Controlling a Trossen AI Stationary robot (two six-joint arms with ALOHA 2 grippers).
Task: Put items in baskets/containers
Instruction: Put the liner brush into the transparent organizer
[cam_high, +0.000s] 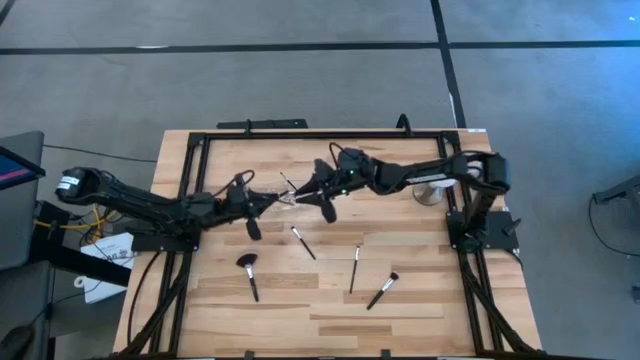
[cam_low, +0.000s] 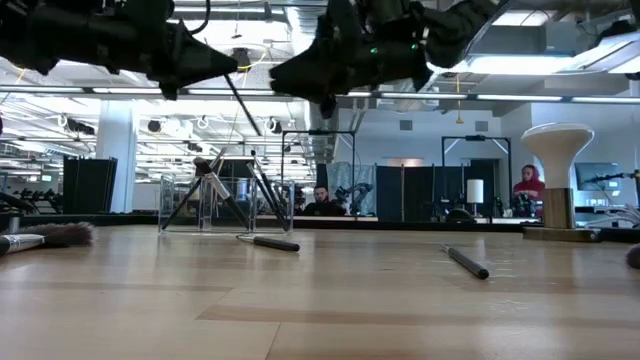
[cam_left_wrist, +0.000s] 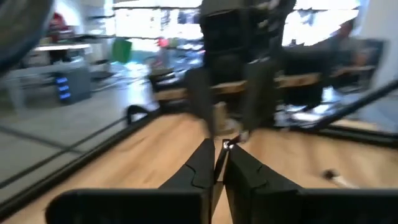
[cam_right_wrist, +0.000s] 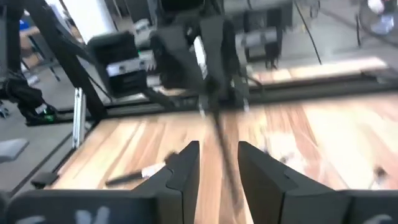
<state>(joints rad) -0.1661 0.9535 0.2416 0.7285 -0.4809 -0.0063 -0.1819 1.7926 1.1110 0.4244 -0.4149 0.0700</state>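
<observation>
Pinched in the left gripper, a brush faces the parted right gripper.

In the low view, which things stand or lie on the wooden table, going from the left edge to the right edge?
Fluffy dark brush head → clear plastic container holding upright brushes → dark slim brush lying flat → second dark slim brush lying flat → white flared top on a wooden stand.

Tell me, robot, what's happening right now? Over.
Left gripper shut on a brush, midair. Right gripper open beside it. Clear container below. Four loose brushes on table.
</observation>
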